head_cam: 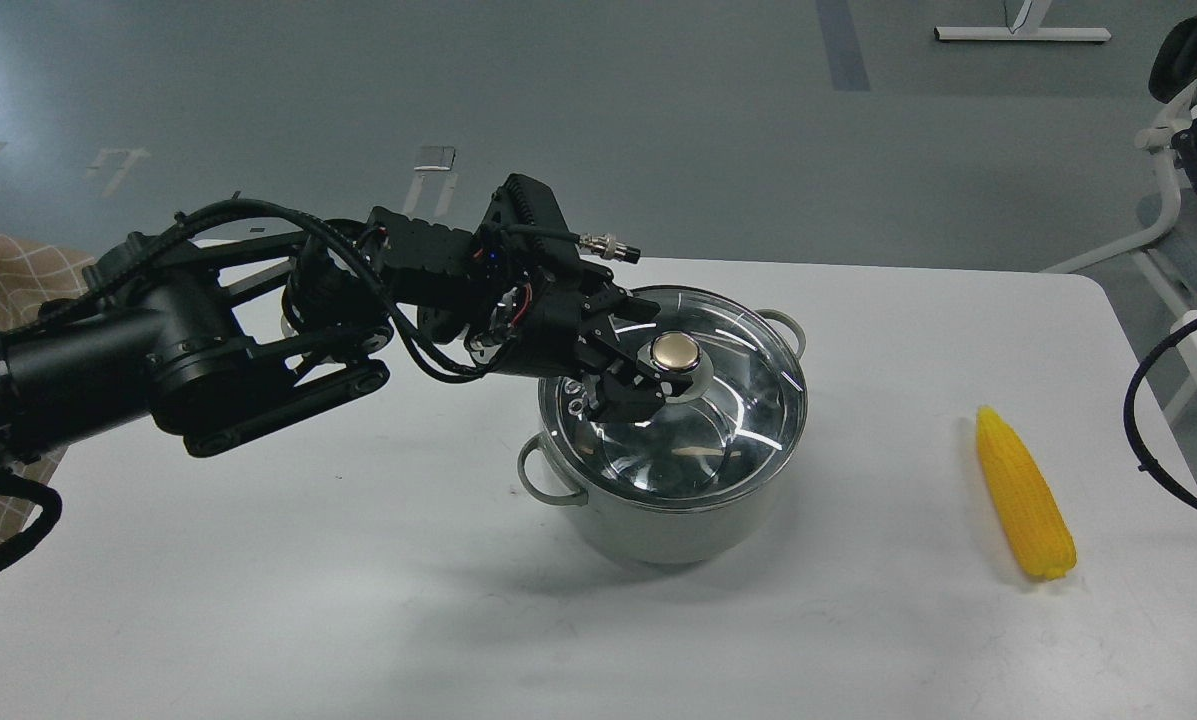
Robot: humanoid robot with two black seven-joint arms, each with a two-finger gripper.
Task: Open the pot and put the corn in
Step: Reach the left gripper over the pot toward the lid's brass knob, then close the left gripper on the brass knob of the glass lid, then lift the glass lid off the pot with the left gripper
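On the white table [358, 600] the pot [673, 525] sits near the middle, pale grey-green with a loop handle [536, 478] showing at its near-left side. It is covered by a round glass lid [718, 430] with a gold-topped knob [674, 351]. Well apart to the right lies the corn [1024, 493], bright yellow, tapered tip pointing away.

From the left comes the left arm; the left gripper [640, 366] has its fingers spread on either side of the knob, close against it, though whether they already pinch it I cannot tell. The right gripper is out of sight; only a cable shows at the right edge.

The lid looks rigid, smooth and breakable, probably fairly heavy, so the knob is the sensible hold, lifted straight up. The corn seems light, stiff and ridged, and likely to roll; gripping across its thick middle should suit.
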